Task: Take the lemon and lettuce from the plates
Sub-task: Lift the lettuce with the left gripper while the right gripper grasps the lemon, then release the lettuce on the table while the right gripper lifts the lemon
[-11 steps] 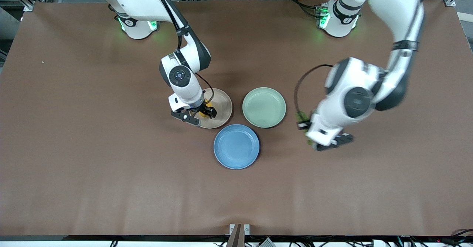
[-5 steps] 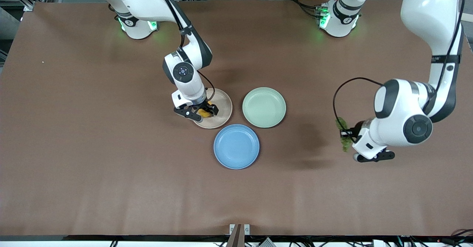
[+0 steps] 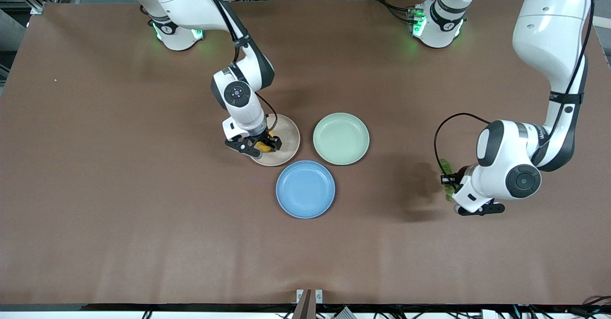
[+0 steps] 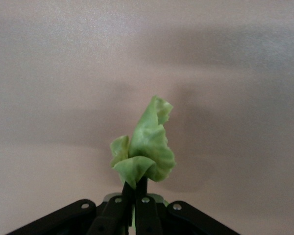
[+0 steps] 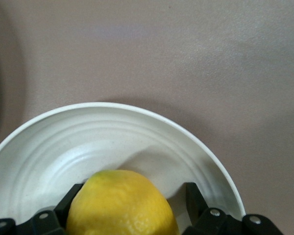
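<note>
The yellow lemon [image 3: 264, 145] lies on the beige plate [image 3: 288, 135]. My right gripper [image 3: 260, 148] is down on that plate, open, with its fingers on either side of the lemon [image 5: 120, 203]; one finger touches it and a gap shows at the other. The plate's rim [image 5: 88, 110] shows in the right wrist view. My left gripper [image 3: 449, 184] is shut on the green lettuce [image 3: 446, 167] and holds it above bare table toward the left arm's end. The leaf [image 4: 147, 147] sticks out of the shut fingertips [image 4: 135, 188]. The mint green plate [image 3: 341, 138] holds nothing.
A blue plate [image 3: 305, 189] holding nothing sits nearer to the front camera, between the beige and mint plates. The three plates cluster mid-table on the brown tabletop [image 3: 119, 190].
My left arm has carried the lettuce away from the mint plate toward the left arm's end of the table. My right gripper has settled lower around the lemon.
</note>
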Controlling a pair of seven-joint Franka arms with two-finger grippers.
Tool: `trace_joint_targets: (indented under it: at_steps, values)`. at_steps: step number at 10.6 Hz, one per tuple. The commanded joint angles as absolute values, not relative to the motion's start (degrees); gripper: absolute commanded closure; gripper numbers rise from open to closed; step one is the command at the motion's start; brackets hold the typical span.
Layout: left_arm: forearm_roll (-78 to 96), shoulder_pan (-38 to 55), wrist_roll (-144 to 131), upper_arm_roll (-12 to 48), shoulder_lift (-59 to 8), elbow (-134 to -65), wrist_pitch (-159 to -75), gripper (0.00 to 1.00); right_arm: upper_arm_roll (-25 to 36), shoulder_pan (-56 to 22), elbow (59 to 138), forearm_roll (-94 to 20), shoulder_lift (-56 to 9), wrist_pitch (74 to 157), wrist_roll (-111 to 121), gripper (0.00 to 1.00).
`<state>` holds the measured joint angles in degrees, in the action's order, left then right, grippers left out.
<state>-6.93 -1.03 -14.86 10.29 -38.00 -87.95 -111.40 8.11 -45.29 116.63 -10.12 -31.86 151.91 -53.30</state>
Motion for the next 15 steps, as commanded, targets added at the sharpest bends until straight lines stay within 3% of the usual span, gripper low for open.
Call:
trace_joint_targets:
  at_steps: [1, 2, 4, 5, 8, 13, 15]
  values:
    - [-8.6, -1.7, -14.7, 10.5, -40.2, -87.0, -114.4, 0.76, 8.5, -45.7, 116.6, -11.2, -32.2, 152.4, -54.3, 0.40]
    - [-8.6, -1.7, -14.7, 10.4, -40.4, -87.0, -115.4, 0.41, 8.6, -45.5, 116.5, -11.2, -32.2, 152.0, -55.0, 0.42]
    - [-8.6, -1.8, -15.2, 10.3, -40.2, -86.7, -115.5, 0.04, 8.6, -44.5, 116.1, -11.2, -31.1, 150.7, -54.4, 0.43]
    - [-8.6, -1.9, -15.3, 10.3, -39.8, -86.7, -115.5, 0.00, 8.6, -44.0, 114.7, -11.2, -30.8, 147.9, -54.2, 0.43]
    - [-8.9, -1.9, -14.8, 8.4, -38.0, -85.8, -115.5, 0.00, 8.7, -41.2, 109.7, -11.1, -28.7, 136.1, -51.9, 0.43]
    - [-11.0, -1.7, -14.7, 8.3, -32.1, -85.7, -114.8, 0.00, 8.6, -37.3, 109.7, -11.2, -24.8, 132.2, -46.9, 0.43]
    - [-14.1, -1.8, -10.5, 8.5, -28.1, -85.7, -114.8, 0.00, 8.7, -35.4, 109.6, -11.2, -21.9, 126.7, -43.3, 0.43]
